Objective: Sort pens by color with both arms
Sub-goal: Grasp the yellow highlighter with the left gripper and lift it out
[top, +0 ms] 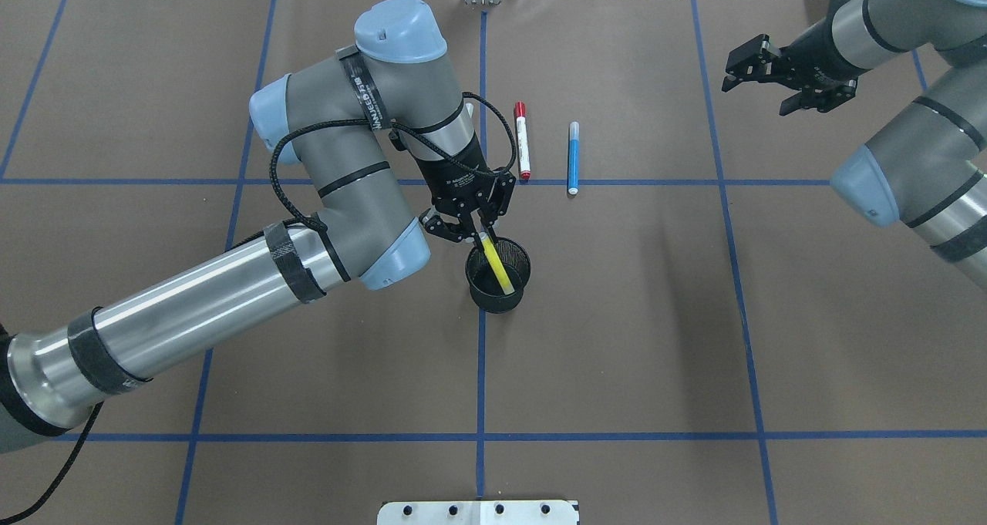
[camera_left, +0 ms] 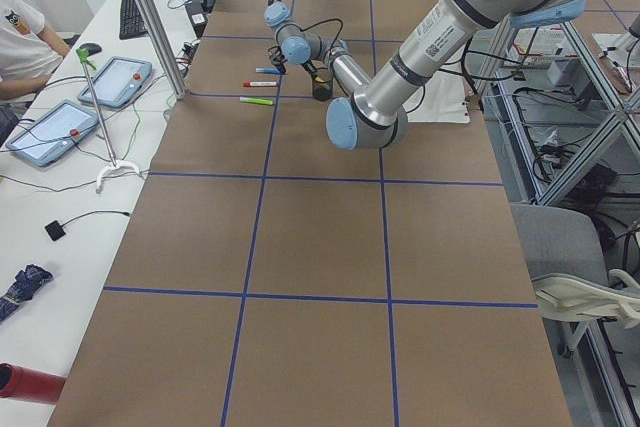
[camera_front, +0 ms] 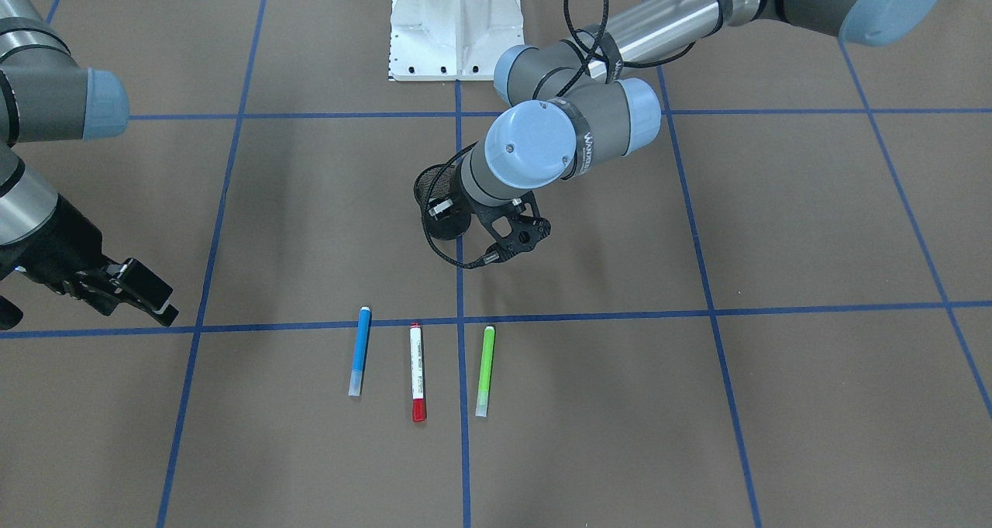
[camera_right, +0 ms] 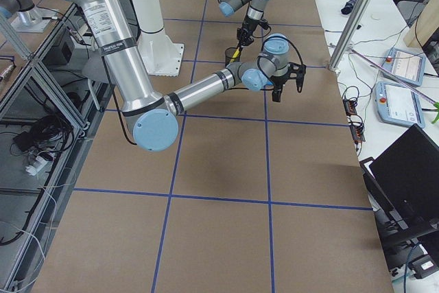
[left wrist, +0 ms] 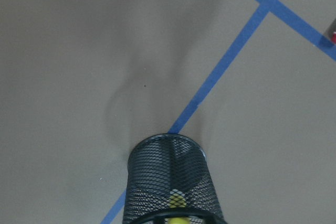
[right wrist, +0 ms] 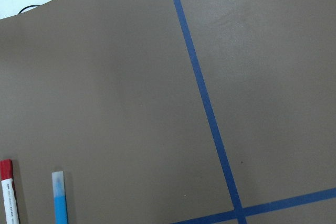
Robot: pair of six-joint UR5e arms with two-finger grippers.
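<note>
Beside the cup, the blue pen looks light, stiff and slick (grip mid-barrel); the left gripper clasps the yellow pen, the right gripper gapes.

The surface is covered in brown paper with blue tape lines making a big grid. On one long side there's a white bench with two tablets, a keyboard and loose cables. A grey chair sits on the other side next to aluminium framing. A white mounting plate is bolted at the edge. Lighting's even and flat.
</note>
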